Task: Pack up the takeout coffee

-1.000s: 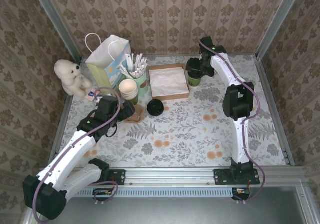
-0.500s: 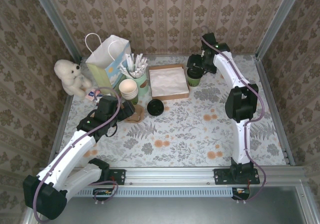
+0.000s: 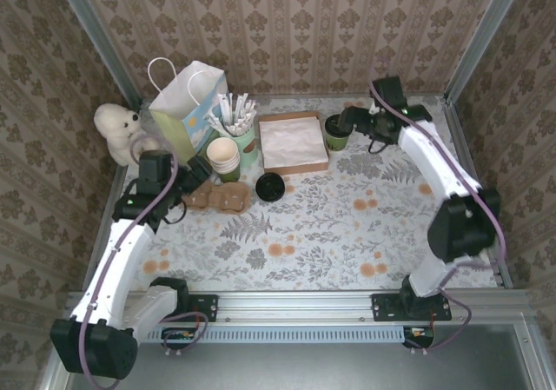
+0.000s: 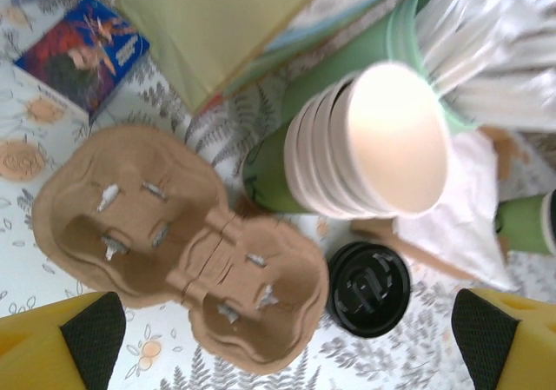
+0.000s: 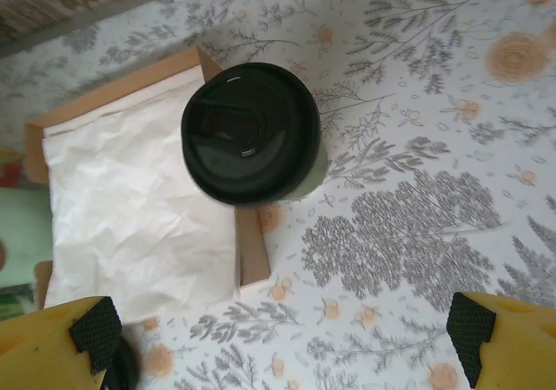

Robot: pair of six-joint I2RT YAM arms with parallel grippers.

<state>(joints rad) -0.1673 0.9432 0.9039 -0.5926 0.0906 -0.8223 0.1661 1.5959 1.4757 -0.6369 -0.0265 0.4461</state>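
R arm (image 3: pixel 430 151) stretched rearward, R gripper (image 5: pixel 284 329) apart near black-lidded dark green paper cup (image 5: pixel 250 134); L gripper (image 4: pixel 282 329) apart too.

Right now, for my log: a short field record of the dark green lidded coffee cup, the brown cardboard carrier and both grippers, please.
coffee: dark green paper cup with black round lid, upright by the brown napkin tray's corner
carrier: brown moulded cardboard cup carrier, both wells empty
left gripper: open, above carrier
right gripper: open, above coffee
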